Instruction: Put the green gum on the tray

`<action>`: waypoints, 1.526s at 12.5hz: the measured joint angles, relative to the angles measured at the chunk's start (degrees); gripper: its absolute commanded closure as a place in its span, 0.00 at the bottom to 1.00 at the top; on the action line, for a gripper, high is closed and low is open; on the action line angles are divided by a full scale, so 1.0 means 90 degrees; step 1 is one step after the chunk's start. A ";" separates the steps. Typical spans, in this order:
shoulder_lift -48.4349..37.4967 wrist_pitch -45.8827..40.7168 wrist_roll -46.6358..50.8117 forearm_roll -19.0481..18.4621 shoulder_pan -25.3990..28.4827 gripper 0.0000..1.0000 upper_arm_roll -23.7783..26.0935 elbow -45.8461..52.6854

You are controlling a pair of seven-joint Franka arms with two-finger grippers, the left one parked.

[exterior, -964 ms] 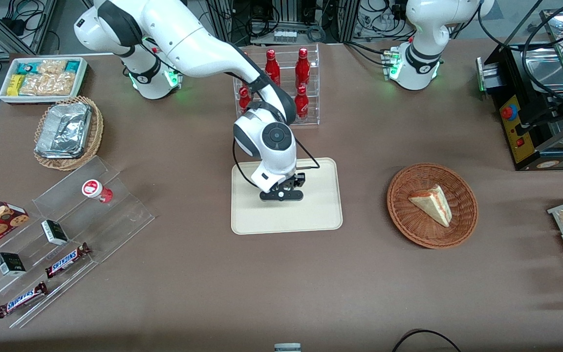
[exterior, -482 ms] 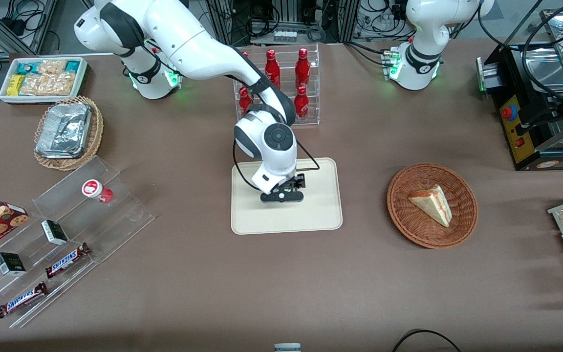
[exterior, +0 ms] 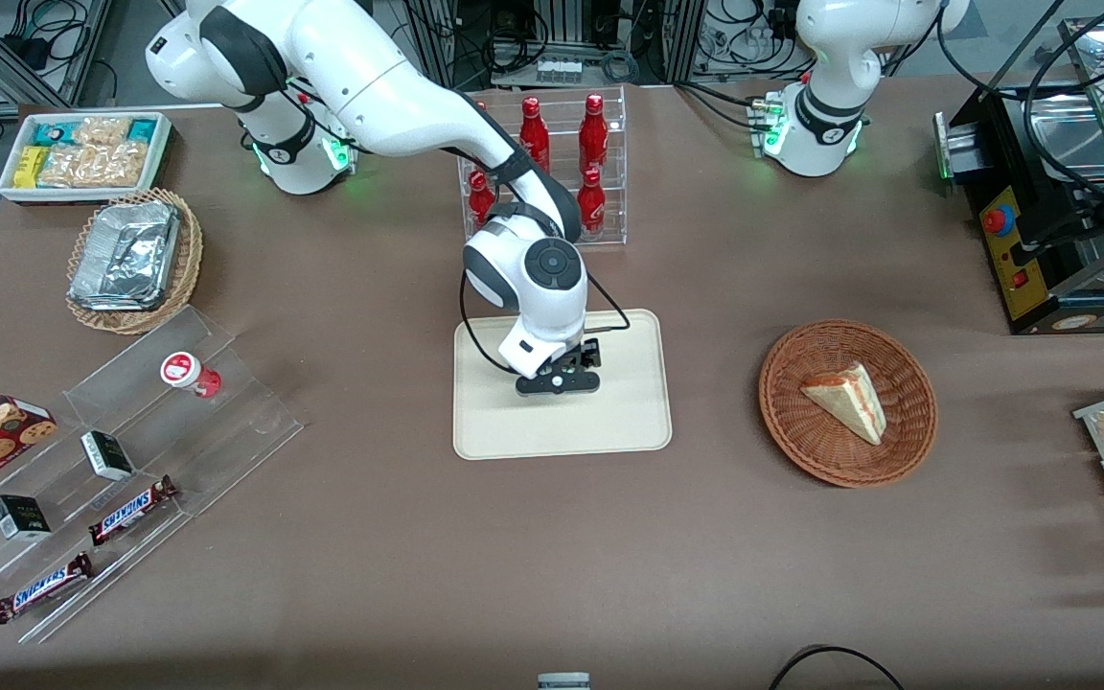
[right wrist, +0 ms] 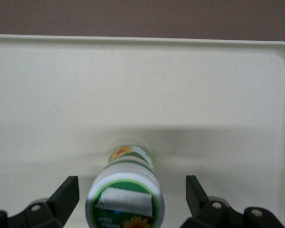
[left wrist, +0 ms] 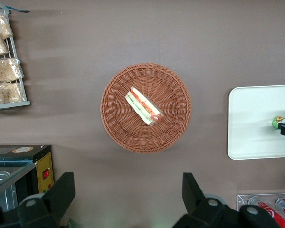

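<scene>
The tool [exterior: 558,382] hangs low over the tray [exterior: 629,426] on the worktop [exterior: 399,537]. The front view hides what lies beneath it. The right wrist view shows the green gum [right wrist: 126,197] standing on the tray between the fingers [right wrist: 66,194], spread wide and clear of it.

- "SNICKERS" stands on the upper candy bar [exterior: 133,510], lower left of the front view.
- "SNICKERS" also stands on the lower candy bar [exterior: 42,587], below it.
</scene>
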 measured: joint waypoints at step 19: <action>-0.2566 -0.2453 -0.5021 0.0513 -0.2621 0.00 -0.0102 -0.0854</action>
